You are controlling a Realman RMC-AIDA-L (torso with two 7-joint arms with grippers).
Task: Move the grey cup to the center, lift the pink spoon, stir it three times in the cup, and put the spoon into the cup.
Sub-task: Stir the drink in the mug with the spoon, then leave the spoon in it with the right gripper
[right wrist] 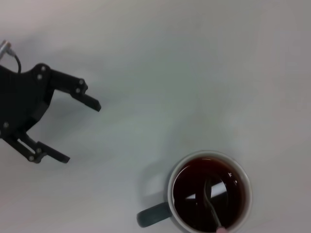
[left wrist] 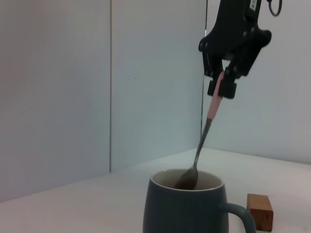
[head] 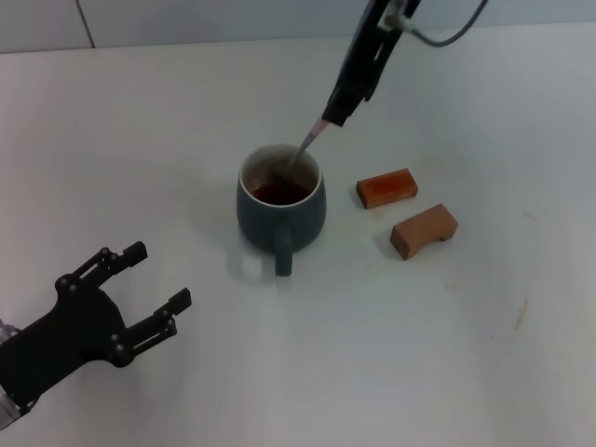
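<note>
- Blue-grey ceramic, the grey cup (head: 280, 207) stands upright near the middle of the white worktop (head: 168, 130), its loop handle turned toward the near edge.
- Dark reddish-brown liquid fills the cup's white inside below the pale rim.
- Gripped by its pale pink handle, the pink spoon (head: 311, 138) hangs tilted, its grey metal bowl dipped into the liquid inside the cup.
- Above and behind the cup, toward the far edge, the right tool (head: 337, 114) is clamped on the top end of the spoon's handle; the left wrist view shows its fingers (left wrist: 228, 77) pinching the pink end.
- Near the front left corner of the worktop, the left tool (head: 154, 284) sits with its fingers spread apart, holding nothing, well apart from the cup.
- Two brown wooden blocks (head: 386, 187) lie on the worktop to the right of the cup, one just nearer the front edge than the other, neither touching the cup.
</note>
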